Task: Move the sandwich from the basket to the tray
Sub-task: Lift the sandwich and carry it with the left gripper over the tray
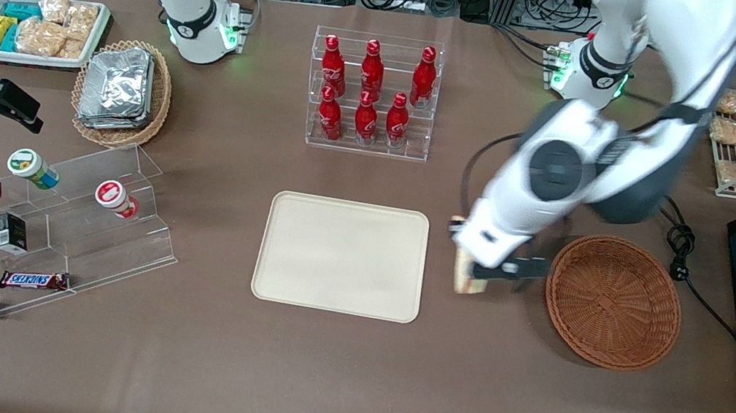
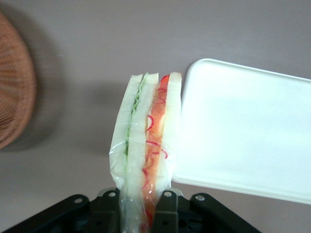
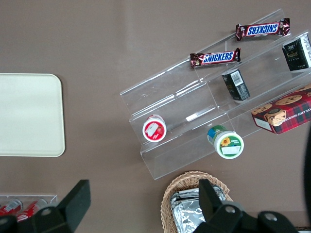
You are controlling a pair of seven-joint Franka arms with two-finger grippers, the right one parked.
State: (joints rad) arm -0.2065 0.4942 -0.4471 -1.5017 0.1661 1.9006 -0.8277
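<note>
Between the basket (image 1: 613, 301) and the tray (image 1: 342, 255), above the bare surface (image 1: 475, 371), my hand (image 2: 141, 206) grips the wrapped sandwich (image 2: 146, 160) edge-on, and I judge it should clear the tray's rim, lower flat, then let go.

We see the sandwich (image 2: 146, 160), white bread with green and red-orange filling in clear wrap, pinched edge-up in the gripper (image 1: 476, 272) above the table, between the empty brown wicker basket (image 1: 613, 301) and the bare cream tray (image 1: 342, 256), just beside the tray's rim.
</note>
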